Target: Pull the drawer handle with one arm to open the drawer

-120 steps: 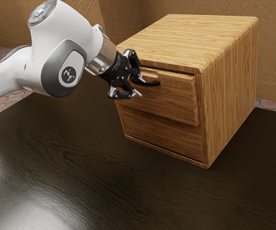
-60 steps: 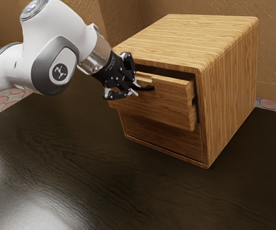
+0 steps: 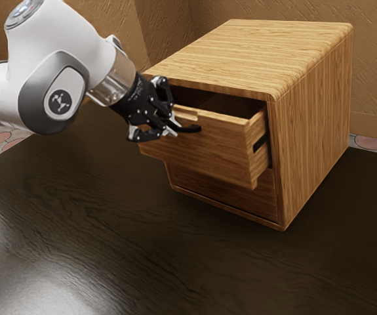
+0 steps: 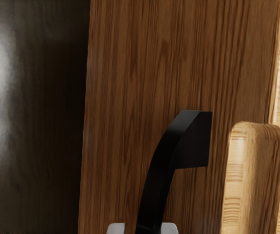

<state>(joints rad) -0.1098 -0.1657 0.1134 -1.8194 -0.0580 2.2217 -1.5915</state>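
We are gripping the handle (image 3: pixel 189 128) of a wooden drawer (image 3: pixel 208 147).
Our gripper (image 3: pixel 165 126) is clamping the black handle from two sides. The drawer is sitting partly out of the cabinet (image 3: pixel 306 118), jutting toward the exterior view's left, above a closed lower drawer (image 3: pixel 221 184), on a dark table (image 3: pixel 109 249).

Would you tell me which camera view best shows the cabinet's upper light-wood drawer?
The exterior view: the upper light-wood drawer shows front and side, pulled partway out of the wooden cabinet. The wrist view gives a close stretch of its front panel.
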